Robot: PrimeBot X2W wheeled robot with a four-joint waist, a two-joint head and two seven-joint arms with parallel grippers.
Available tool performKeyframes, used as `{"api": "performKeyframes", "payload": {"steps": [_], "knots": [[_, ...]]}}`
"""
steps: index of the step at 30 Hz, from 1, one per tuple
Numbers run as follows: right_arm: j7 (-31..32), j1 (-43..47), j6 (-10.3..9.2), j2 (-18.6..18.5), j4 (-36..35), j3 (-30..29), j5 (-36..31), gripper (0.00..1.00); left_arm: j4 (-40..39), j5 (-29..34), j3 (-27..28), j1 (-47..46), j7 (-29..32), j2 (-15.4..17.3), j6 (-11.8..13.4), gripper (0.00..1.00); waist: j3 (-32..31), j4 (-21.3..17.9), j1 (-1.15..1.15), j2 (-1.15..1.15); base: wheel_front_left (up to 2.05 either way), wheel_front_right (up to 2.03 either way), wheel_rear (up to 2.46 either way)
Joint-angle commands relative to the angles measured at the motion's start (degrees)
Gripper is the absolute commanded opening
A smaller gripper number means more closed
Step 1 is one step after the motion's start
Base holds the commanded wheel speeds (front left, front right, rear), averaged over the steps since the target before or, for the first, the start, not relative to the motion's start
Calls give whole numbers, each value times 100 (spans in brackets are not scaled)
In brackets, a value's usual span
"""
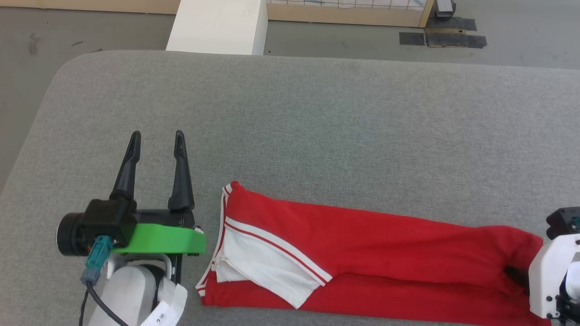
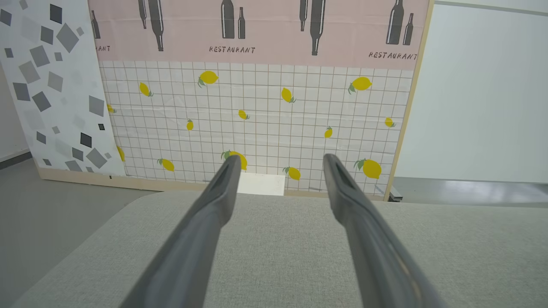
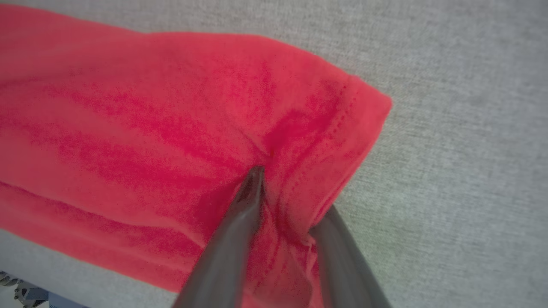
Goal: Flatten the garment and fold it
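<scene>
Red jersey cloth stretches across the lower part of the head view: the garment (image 1: 362, 244) lies folded into a long band on the grey fabric-covered table (image 1: 317, 113), running from about 6 o'clock out to 4 o'clock. A white sleeve (image 1: 263, 267) with red-and-white striped trim (image 1: 276, 246) lies on top at the band's 9 o'clock end.

At 8 o'clock, just beside that end and apart from it, the left gripper (image 1: 157, 134) hovers with its two dark fingers spread wide and pointing to 12 o'clock, nothing between them. Its own wrist camera looks past the parted left gripper (image 2: 281, 158) over bare table to a lemon-print backdrop (image 2: 257, 111) at 12 o'clock.

At the band's 3 o'clock end, the right gripper (image 3: 287, 188) straddles the stitched hem of the garment (image 3: 150, 107). One finger (image 3: 239, 222) lies on top of the cloth, which puckers at its tip; the other (image 3: 342, 256) slips beneath the hem's edge, with red fabric bunched between them. The jaws stand partly closed, though whether they are clamped tight on the hem cannot be told.
</scene>
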Motion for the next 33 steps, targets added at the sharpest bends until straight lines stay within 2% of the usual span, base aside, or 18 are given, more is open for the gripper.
{"api": "performKeyframes", "payload": {"steps": [1,12,16,21,25,28,33], "knots": [[90,62,-5,96,186,60,72,0,52,69,61,81,-26,-64,-56,100,-16,-7,0,0,0,0,0],[-27,-315,-5,-329,751,-909,-312,0,416,33,196,140,-27,-230,-306,100,57,-41,0,0,0,0,0],[-56,-526,-5,-575,1204,-1389,-626,0,620,-32,196,96,-22,-273,-308,100,100,-39,0,0,0,0,0],[-150,-741,-5,-652,1607,-1701,-1068,0,744,-50,176,31,-10,-278,-298,100,116,-39,0,0,0,0,0],[-53,-836,-5,-668,1628,-1609,-1271,0,816,-69,172,27,-12,-271,-294,100,61,-54,0,0,0,0,0],[267,-817,-5,-713,1345,-1303,-1208,0,855,-88,189,48,-13,-249,-290,100,-22,-83,0,0,0,0,0],[1066,-572,-5,-985,164,-693,-877,0,902,-151,237,126,-14,-218,-279,100,-202,-147,0,0,0,0,0]]}}
